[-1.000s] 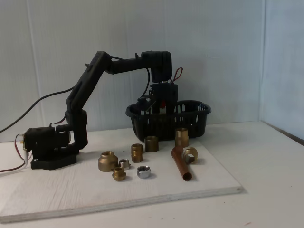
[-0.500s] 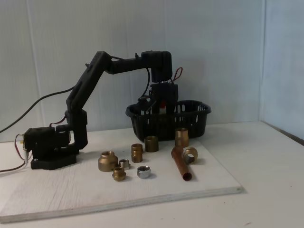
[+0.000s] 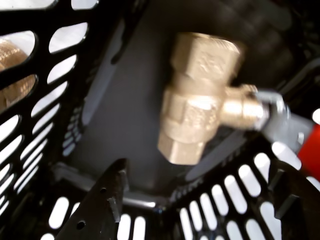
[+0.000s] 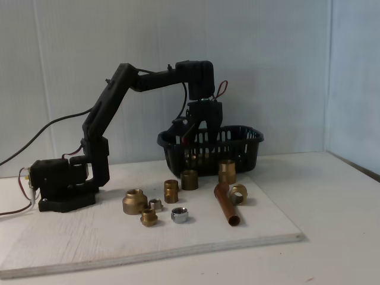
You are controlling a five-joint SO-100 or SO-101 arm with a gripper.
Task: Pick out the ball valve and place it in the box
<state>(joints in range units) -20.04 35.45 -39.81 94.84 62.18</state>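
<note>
In the wrist view the ball valve (image 3: 197,95) lies inside the box (image 3: 125,125). It looks blurred, brass body toward me and red lever (image 3: 312,150) at the right edge. My gripper (image 3: 200,172) is open above it, and its black fingers (image 3: 100,210) touch nothing. In the fixed view the gripper (image 4: 202,127) hangs over the left half of the black slotted box (image 4: 243,148). A bit of brass (image 4: 192,159) shows through the slots below it.
In front of the box, several brass couplings (image 4: 135,201), a silver nut (image 4: 179,214) and a copper tube (image 4: 224,205) lie on a white board (image 4: 89,243). The arm's base (image 4: 59,184) stands on the board's left end. Bare table extends to the right.
The gripper has opened and let go of the ball valve, which has dropped into the box. The red lever no longer shows between the fingers, and the wrist has risen slightly.
</note>
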